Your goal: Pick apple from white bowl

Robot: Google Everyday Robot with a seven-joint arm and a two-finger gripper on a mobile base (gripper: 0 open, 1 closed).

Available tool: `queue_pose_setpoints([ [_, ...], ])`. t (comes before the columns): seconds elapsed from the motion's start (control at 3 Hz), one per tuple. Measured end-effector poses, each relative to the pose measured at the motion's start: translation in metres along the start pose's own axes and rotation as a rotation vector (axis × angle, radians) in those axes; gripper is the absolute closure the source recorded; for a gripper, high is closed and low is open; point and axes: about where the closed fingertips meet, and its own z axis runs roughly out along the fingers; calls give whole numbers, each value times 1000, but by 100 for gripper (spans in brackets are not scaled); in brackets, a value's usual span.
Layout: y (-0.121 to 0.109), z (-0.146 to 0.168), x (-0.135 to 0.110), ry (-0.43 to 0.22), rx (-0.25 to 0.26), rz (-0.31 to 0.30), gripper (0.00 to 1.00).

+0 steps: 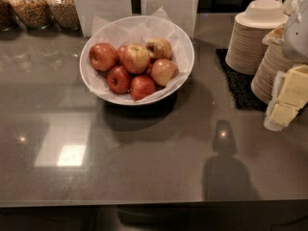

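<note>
- A self-serve snack counter, as in an office canteen.
- Upper right: stacked disposable bowls [249, 44]; upper left: jars [33, 6] of cereal-like food.
- A white bowl [115, 98] of apples [136, 57] sits on the grey tabletop [144, 153].
- The gripper [288, 100] is at the right edge.

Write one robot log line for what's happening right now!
gripper: far right, by stacked beige bowls | apple: in white bowl, among other apples, untouched | pick: not yet done
</note>
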Motion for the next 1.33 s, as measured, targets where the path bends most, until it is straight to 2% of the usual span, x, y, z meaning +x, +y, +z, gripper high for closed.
queue_pose_setpoints([
  [0.33, 0, 0, 0, 0, 0, 0, 0],
  [0.67, -14, 4, -13, 16, -6, -19, 0],
  [1.0, -43, 20, -26, 20, -32, -32, 0],
  [1.33, -80, 53, -31, -16, -66, -26, 0],
])
